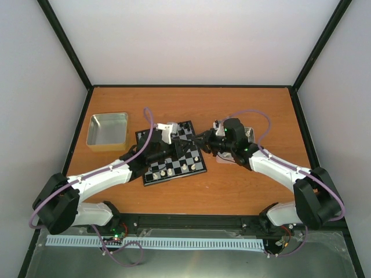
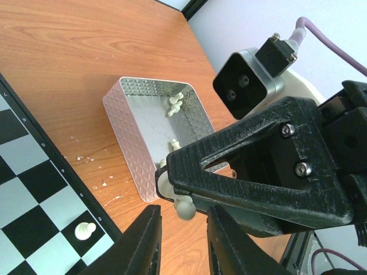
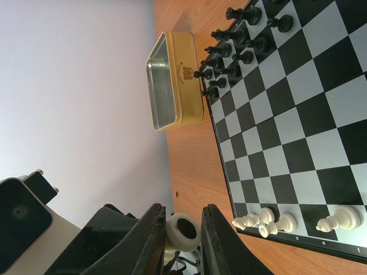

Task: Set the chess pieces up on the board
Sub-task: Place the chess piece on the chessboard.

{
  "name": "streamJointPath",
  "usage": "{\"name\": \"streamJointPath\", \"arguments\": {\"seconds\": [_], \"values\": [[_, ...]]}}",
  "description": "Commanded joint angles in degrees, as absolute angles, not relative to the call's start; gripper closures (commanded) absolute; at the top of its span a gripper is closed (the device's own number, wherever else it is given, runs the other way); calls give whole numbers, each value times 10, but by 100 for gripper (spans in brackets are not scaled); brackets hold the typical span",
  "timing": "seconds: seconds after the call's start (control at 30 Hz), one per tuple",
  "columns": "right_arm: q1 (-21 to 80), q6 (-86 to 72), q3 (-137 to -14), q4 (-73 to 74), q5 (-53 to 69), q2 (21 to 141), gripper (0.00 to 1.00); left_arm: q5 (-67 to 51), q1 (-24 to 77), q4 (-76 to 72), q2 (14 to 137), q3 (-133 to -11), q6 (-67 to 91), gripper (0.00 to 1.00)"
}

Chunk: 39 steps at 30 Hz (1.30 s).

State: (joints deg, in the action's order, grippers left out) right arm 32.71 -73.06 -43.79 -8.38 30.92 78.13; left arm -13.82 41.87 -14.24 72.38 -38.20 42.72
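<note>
The board [image 1: 174, 155] lies mid-table, with cream-white chess pieces [image 1: 174, 169] along its near edge. Above its right edge both grippers meet. My right gripper [image 1: 205, 141] [image 3: 182, 230] is shut on one cream-white piece [image 3: 184, 232], whose hollow round base shows between the fingers. In the left wrist view that piece [image 2: 184, 207] sticks out of the right gripper's black finger [image 2: 252, 172] [image 1: 196, 143], its round head level with the tips of my left gripper [image 2: 182, 240]. The left jaws stand apart on either side of the head, touching nothing.
A silver tray [image 2: 129, 143] with a pinkish side holds several loose cream pieces [image 2: 176, 103] right of the board. A gold-sided tray [image 1: 108, 131] [image 3: 172, 80] sits far left. Black pieces [image 3: 235, 46] crowd the board's far rows. A lone white pawn [image 2: 85, 230] stands near the board's corner.
</note>
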Motion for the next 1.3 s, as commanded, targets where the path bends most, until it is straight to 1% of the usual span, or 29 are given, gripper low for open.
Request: {"name": "streamJointPath", "arguments": {"seconds": [0.0, 0.2, 0.33, 0.47, 0.57, 0.6, 0.7, 0.77, 0.83, 0.9, 0.97, 1.03, 1.13, 1.27], "values": [[336, -725, -458, -84, 316, 784, 80, -146, 416, -149, 722, -397, 417, 79], [344, -719, -464, -82, 318, 789, 80, -139, 416, -141, 730, -412, 404, 79], [349, -714, -462, -77, 319, 791, 81, -122, 416, -129, 719, -419, 382, 81], [352, -709, -455, -73, 322, 792, 81, -112, 416, -115, 710, -422, 366, 86], [355, -709, -453, -75, 323, 794, 81, -116, 416, -116, 711, -419, 362, 94], [356, -709, -453, -75, 323, 794, 81, -119, 416, -118, 712, -418, 361, 98], [357, -706, -456, -73, 323, 797, 80, -121, 416, -118, 712, -417, 356, 99], [357, -703, -458, -71, 321, 799, 78, -117, 416, -112, 712, -417, 349, 100], [357, -700, -461, -68, 318, 800, 74, -117, 416, -103, 712, -419, 340, 99], [357, -692, -470, -58, 308, 800, 64, -119, 416, -86, 715, -423, 332, 99], [355, -678, -484, -39, 293, 802, 57, -123, 416, -53, 723, -432, 322, 99], [349, -654, -499, -9, 268, 801, 52, -129, 416, -9, 734, -444, 308, 99], [332, -618, -515, 40, 217, 792, 49, -137, 416, 72, 749, -468, 280, 99], [302, -575, -512, 102, 146, 762, 48, -146, 416, 237, 792, -534, 243, 99]]}}
